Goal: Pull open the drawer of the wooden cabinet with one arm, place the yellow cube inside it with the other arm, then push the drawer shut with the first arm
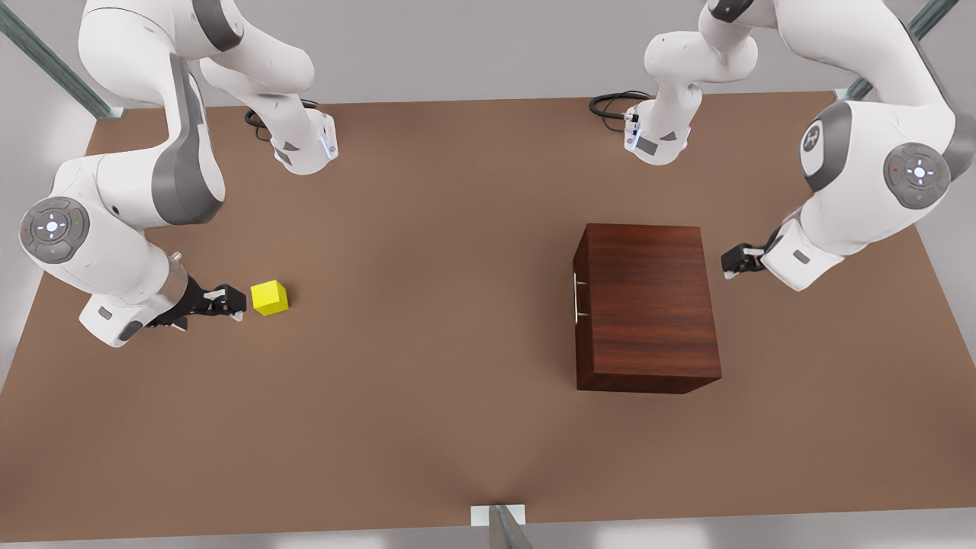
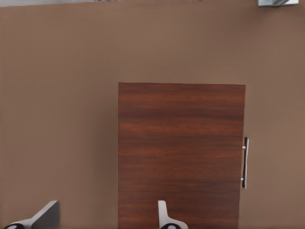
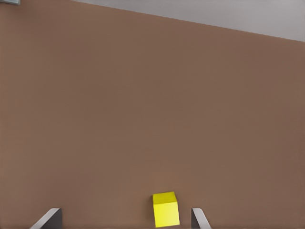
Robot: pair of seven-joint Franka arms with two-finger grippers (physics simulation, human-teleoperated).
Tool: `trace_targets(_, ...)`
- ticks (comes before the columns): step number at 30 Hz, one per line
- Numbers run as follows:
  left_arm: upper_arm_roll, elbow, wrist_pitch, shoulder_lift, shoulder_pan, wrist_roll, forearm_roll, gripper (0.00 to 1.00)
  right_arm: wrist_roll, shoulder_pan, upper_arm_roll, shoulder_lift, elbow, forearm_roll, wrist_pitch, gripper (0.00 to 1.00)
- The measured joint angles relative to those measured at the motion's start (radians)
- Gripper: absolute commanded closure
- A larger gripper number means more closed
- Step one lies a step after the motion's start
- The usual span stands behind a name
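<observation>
Nothing is begun: the right gripper (image 1: 232, 305), fingers spread and empty, hovers by the yellow cube (image 1: 270, 297) on the worktop (image 1: 427, 305), while the left gripper (image 1: 733, 263), likewise open, waits behind the wooden cabinet (image 1: 648, 305) (drawer shut) and must, I judge, reach round to the bar handle (image 1: 575, 297).

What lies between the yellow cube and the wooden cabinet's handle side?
Nothing: the front view shows only bare brown table between the yellow cube and the wooden cabinet, whose silver handle faces the cube.

I count one yellow cube (image 1: 270, 297), one wooden cabinet (image 1: 646, 306) with seemingly one drawer (image 1: 579, 305), and my two arms.
</observation>
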Motion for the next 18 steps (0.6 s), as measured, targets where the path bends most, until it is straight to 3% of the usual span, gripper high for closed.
trace_targets(3,-0.001,0.008,0.007,0.032,-0.053,0.013,0.004,0.00,-0.001,0.000,0.000,0.001,0.000,-0.001,0.001,0.00)
trace_targets(9,-0.003,0.035,0.010,0.223,-0.469,-0.114,0.077,0.00,-0.003,-0.002,0.000,0.001,0.000,0.000,0.002,0.00)
trace_targets(14,-0.003,0.037,0.027,0.296,-0.576,-0.285,0.109,0.00,-0.004,-0.003,0.000,-0.001,-0.022,-0.001,0.009,0.00)
trace_targets(16,-0.002,0.036,0.037,0.320,-0.580,-0.344,0.127,0.05,-0.003,-0.033,0.014,-0.021,-0.139,0.010,0.047,0.00)
trace_targets(18,-0.001,0.035,0.050,0.347,-0.580,-0.397,0.150,0.10,-0.001,-0.046,0.024,-0.142,-0.400,0.023,0.129,0.00)
